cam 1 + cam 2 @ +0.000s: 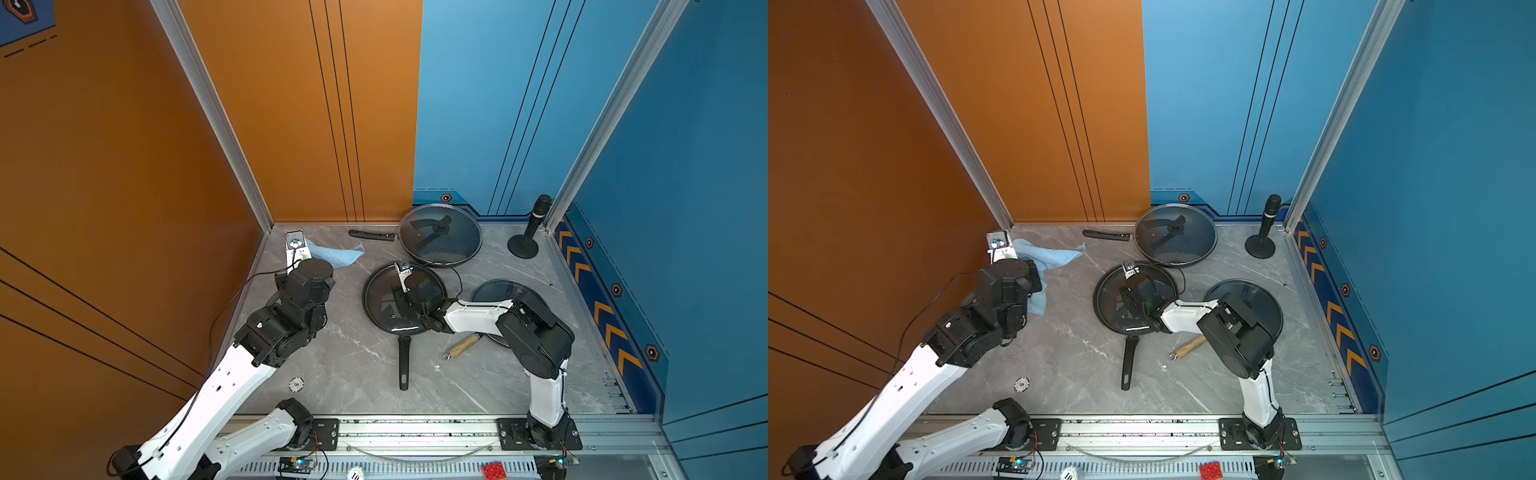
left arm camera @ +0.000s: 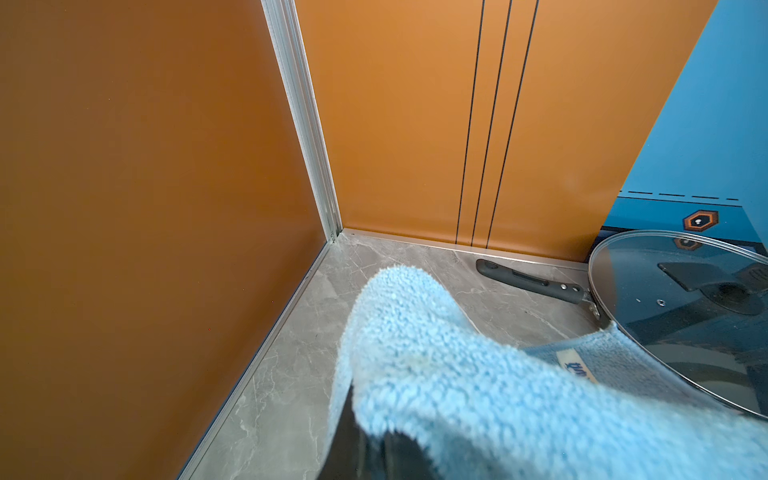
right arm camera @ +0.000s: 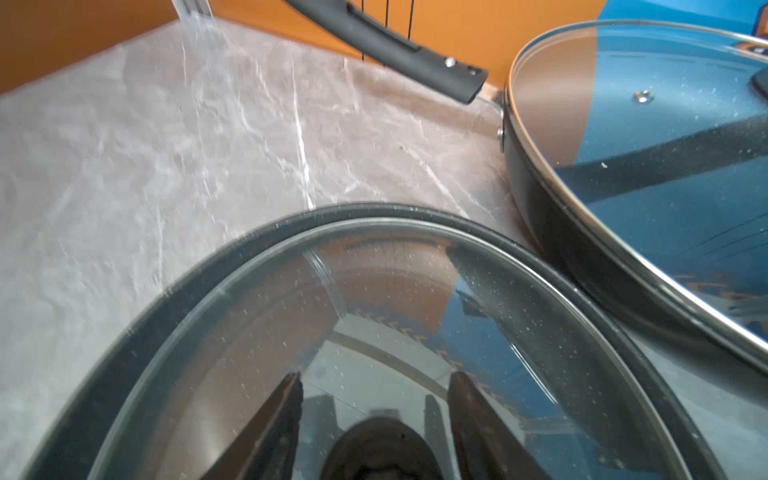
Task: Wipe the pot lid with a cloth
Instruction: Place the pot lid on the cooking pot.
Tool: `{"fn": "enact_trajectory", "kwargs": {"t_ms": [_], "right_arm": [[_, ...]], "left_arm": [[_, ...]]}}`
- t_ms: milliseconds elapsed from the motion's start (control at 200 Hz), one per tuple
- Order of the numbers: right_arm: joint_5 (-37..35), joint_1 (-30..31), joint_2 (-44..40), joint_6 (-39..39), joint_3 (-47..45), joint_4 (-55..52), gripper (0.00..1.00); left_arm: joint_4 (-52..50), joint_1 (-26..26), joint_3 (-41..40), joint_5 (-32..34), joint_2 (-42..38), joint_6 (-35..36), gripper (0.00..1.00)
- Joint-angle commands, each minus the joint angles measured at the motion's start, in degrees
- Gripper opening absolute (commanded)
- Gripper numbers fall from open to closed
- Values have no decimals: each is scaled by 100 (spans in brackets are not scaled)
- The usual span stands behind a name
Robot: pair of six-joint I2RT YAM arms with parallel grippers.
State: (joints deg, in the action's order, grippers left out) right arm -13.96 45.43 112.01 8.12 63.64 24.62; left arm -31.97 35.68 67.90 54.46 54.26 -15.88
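In both top views the cloth point(image 1: 338, 255) point(image 1: 1054, 255) is held left of centre, well apart from the pot lid point(image 1: 380, 291) point(image 1: 1111, 291) at mid-frame.

Left wrist: your left gripper point(image 2: 365, 444) pinches the cloth, lower middle.

Right wrist: the right gripper point(image 3: 376, 376) stands spread astride the knob point(image 3: 382, 449), bottom centre. Steady that knob first. Then bring the cloth flat across the glass.

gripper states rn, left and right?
Left gripper: closed, holding the light-blue cloth.
Right gripper: open, fingers apart either side of the knob on the glass lid, not gripping it.
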Motion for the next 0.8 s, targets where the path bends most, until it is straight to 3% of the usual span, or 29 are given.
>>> {"fn": "enact_trajectory", "kwargs": {"t_ms": [0, 140, 240, 526, 621, 796], "right_arm": [[-13, 0, -238, -24, 231, -134, 71], [-6, 36, -623, 114, 540, -1111, 83], [181, 70, -1014, 466, 716, -1802, 100], [1227, 189, -1990, 1693, 1536, -3766, 100], [1443, 237, -2242, 2068, 1530, -3807, 100], [1329, 437, -2810, 2009, 1123, -3283, 100]], "left_arm": [[189, -86, 94, -166, 32, 83, 0], [261, -179, 93, -361, 92, 85, 0], [328, -271, 100, -606, 175, 46, 0], [653, -441, 171, -1162, 551, -47, 0], [756, -457, 213, -1244, 671, -73, 0], [871, -458, 250, -1466, 796, -168, 0]]}}
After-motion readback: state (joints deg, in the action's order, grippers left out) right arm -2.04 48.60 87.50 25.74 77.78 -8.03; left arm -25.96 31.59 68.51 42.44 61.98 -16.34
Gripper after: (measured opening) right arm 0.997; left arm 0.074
